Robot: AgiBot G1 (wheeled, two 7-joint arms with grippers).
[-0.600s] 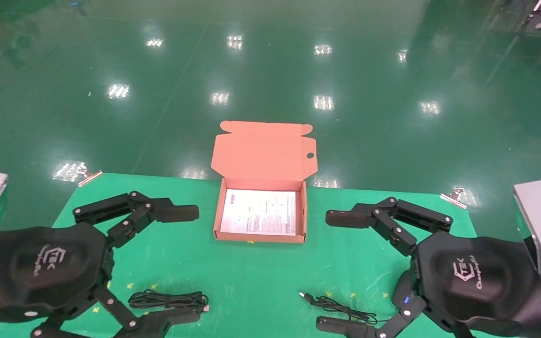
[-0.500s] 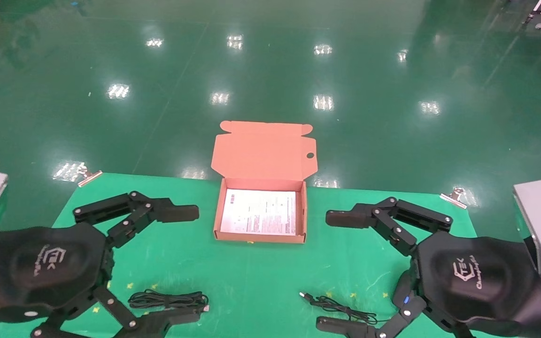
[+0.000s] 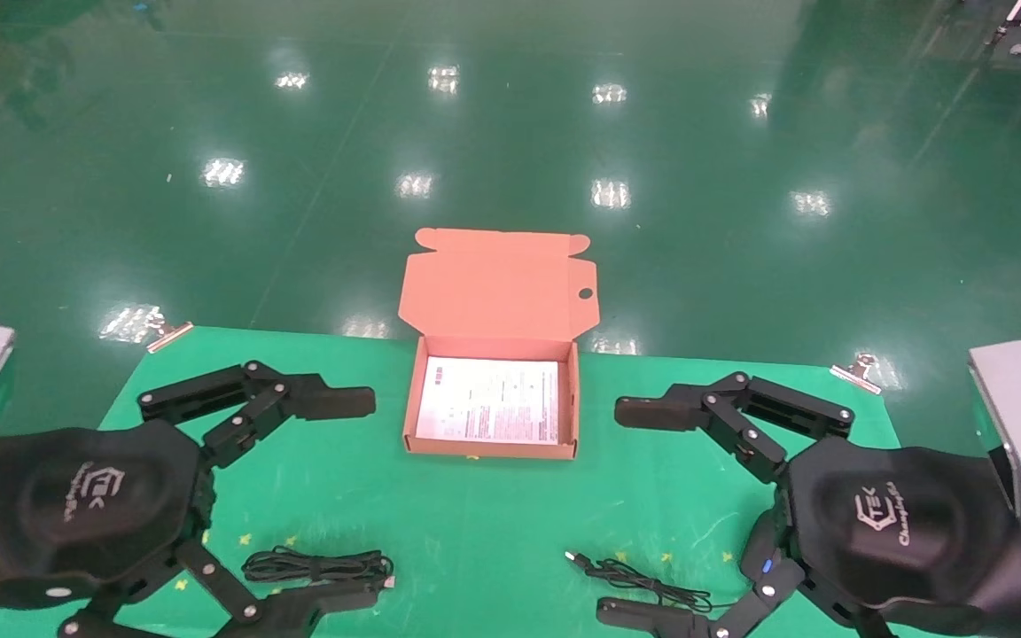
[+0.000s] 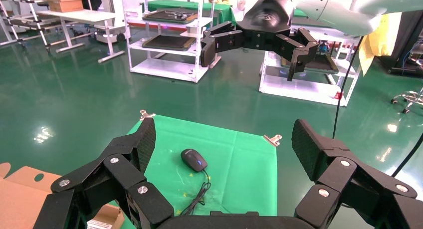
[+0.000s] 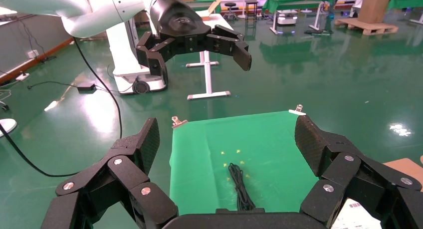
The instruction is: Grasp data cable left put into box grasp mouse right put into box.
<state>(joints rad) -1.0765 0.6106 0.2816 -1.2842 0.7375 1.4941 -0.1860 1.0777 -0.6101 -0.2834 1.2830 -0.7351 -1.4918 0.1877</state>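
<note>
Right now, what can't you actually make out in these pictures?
- Mouse: partly hidden in the head view behind the right hand; only its cord and part of its body show.
- Data cable: near end runs behind the right hand in the right wrist view.
- Box: print on its white sheet is too small to read.

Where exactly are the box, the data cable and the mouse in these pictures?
box (image 3: 495, 447): head view, on its near front wall.
data cable (image 3: 315, 564): head view, middle of the looped bundle.
mouse (image 4: 193, 159): left wrist view, top of its oval body.
</note>
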